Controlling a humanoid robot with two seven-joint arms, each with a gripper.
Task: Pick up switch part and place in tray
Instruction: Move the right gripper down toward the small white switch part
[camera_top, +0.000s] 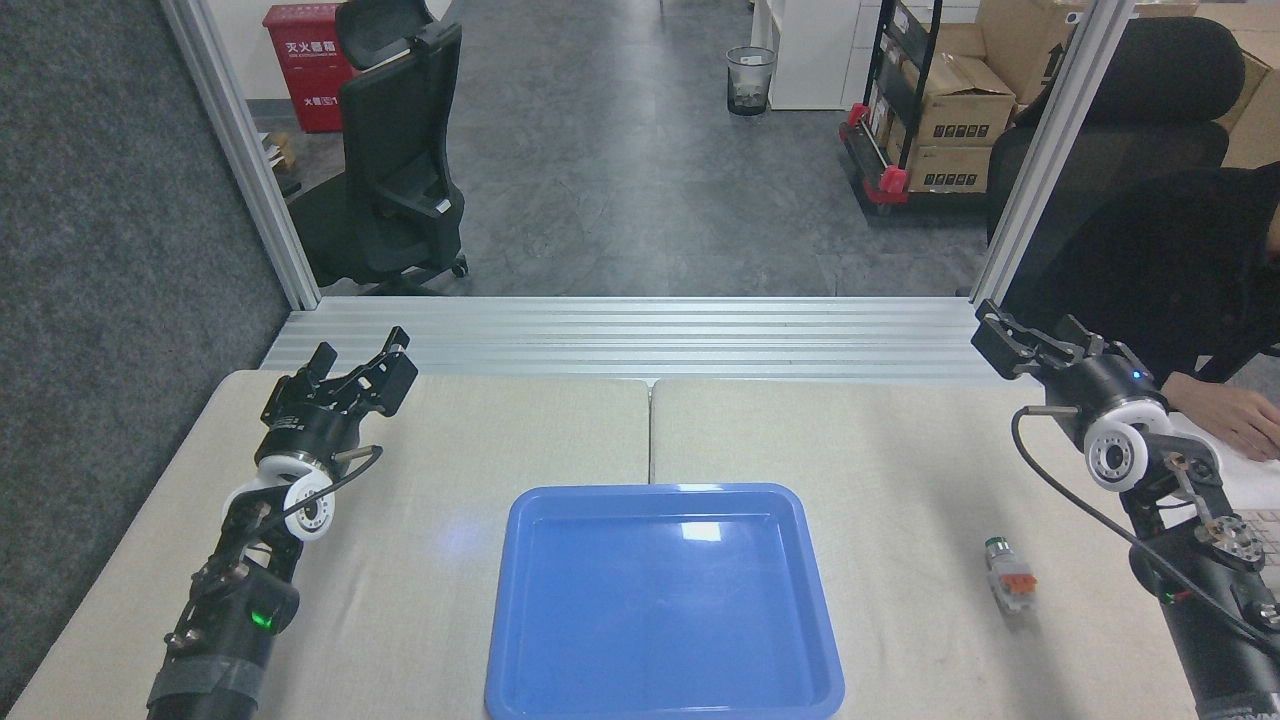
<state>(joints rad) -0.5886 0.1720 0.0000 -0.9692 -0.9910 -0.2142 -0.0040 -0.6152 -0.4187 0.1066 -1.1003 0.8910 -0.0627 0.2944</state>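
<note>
Switch part (1008, 576) lies on its side on the cloth-covered table (400, 560), well to the right of the tray (664, 603) and apart from its rim, cap end pointing away from the robot. In the head view, the one view given, the tray sits empty. The right gripper (1003, 340) hangs beyond the tray's far right corner, nowhere near the part and holding nothing; its fingers are wide open. The left gripper (362, 375) hovers beyond the tray's far left corner, jaws parted and empty. A person's hand (1232, 415) rests on the table right of the tray, near the right arm, so a wide swing could brush it. The part is small and round-capped; a pinch across the cap would likely roll or squirt it away, and the right arm's loose cable might drag over it. Count: one switch part, one tray, two grippers, one hand.
</note>
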